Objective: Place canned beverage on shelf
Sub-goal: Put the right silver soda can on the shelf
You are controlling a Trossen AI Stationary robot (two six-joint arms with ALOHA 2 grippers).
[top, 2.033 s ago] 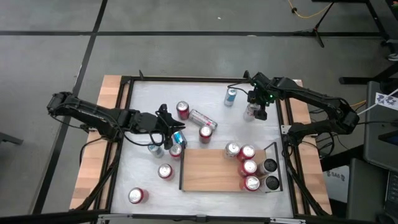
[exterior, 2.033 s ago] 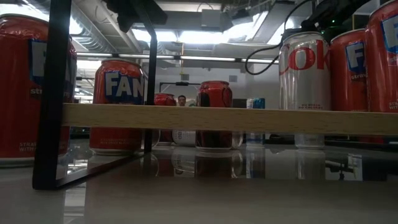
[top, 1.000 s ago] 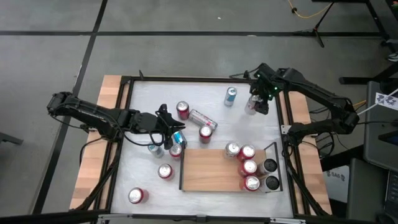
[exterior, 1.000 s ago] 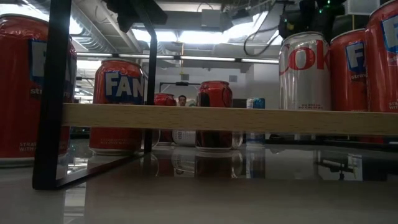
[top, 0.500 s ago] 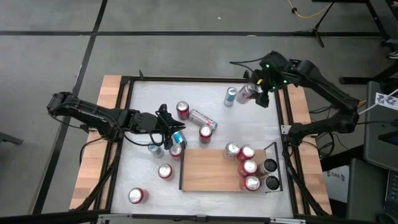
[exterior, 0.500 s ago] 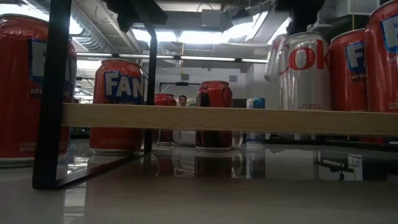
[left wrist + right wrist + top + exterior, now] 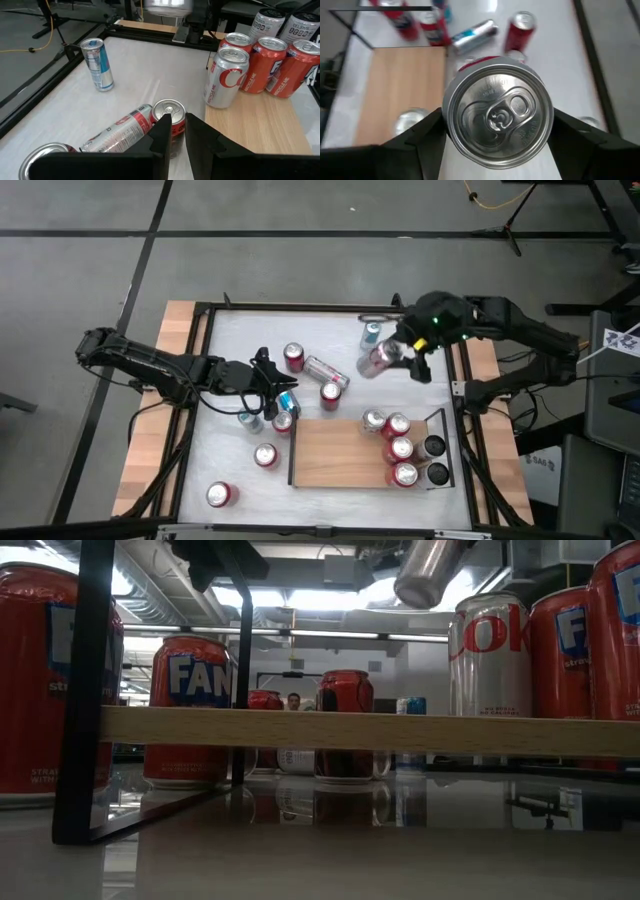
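Can [image 7: 378,360] rides tilted above the table's far side, clamped across its body in the right gripper [image 7: 400,352]; smooth, rigid, dentable, so mid-body hold suits; shelf [image 7: 340,452] near; left gripper [image 7: 275,383] closed, empty.

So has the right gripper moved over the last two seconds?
Yes. The right gripper, shut on a silver can, has lifted it and swung inward past the upright blue can, toward the shelf.

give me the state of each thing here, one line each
right pincer: shut on a silver can, in the air
silver can: held tilted above the table
left pincer: shut, empty, held above the loose cans
shelf: six cans upright at its right end
long silver can: lying on its side
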